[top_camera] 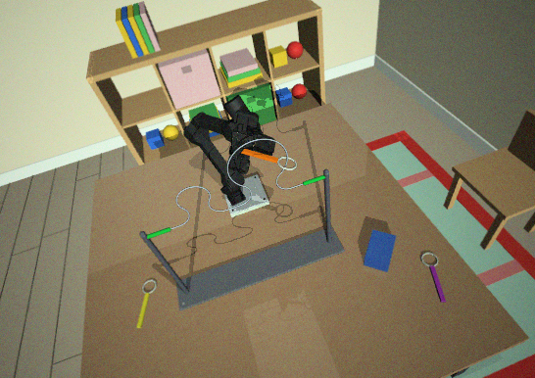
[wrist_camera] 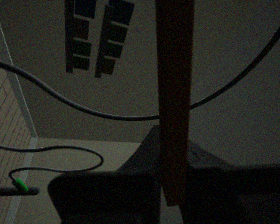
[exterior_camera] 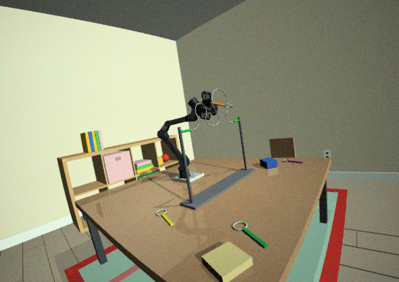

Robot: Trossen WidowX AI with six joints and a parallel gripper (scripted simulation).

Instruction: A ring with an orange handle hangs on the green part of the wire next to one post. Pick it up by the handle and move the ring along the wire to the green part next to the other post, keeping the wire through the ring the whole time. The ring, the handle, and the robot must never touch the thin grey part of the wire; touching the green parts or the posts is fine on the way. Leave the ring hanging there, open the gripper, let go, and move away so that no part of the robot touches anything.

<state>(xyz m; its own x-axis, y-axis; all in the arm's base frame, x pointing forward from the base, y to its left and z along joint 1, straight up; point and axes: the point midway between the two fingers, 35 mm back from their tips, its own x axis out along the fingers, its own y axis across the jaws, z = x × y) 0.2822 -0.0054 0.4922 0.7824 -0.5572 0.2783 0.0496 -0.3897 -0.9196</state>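
Note:
My gripper [top_camera: 245, 151] [exterior_camera: 211, 103] [wrist_camera: 161, 130] is shut on the end of the orange handle [top_camera: 262, 156] [exterior_camera: 219, 104] [wrist_camera: 175, 75], high above the table. The ring [top_camera: 296, 165] [exterior_camera: 232, 106] is at the handle's far end, around the grey wire [top_camera: 258, 140] [exterior_camera: 218, 89] [wrist_camera: 126, 118], between the big loop and the right green part [top_camera: 314, 180] [exterior_camera: 237, 120]. Whether ring and wire touch cannot be told. The other green part [top_camera: 159, 233] [exterior_camera: 186, 131] is at the left post [top_camera: 164, 262] [exterior_camera: 185, 169]. The wrist view shows the handle crossing the wire; the ring is outside it.
The right post [top_camera: 327, 212] [exterior_camera: 242, 147] and left post stand on a grey base [top_camera: 260, 267] [exterior_camera: 219, 188]. A blue block [top_camera: 379, 251] [exterior_camera: 268, 163], yellow ringed stick [top_camera: 143, 310] [exterior_camera: 167, 219], purple one [top_camera: 438, 285] and green one [exterior_camera: 256, 237] lie on the table.

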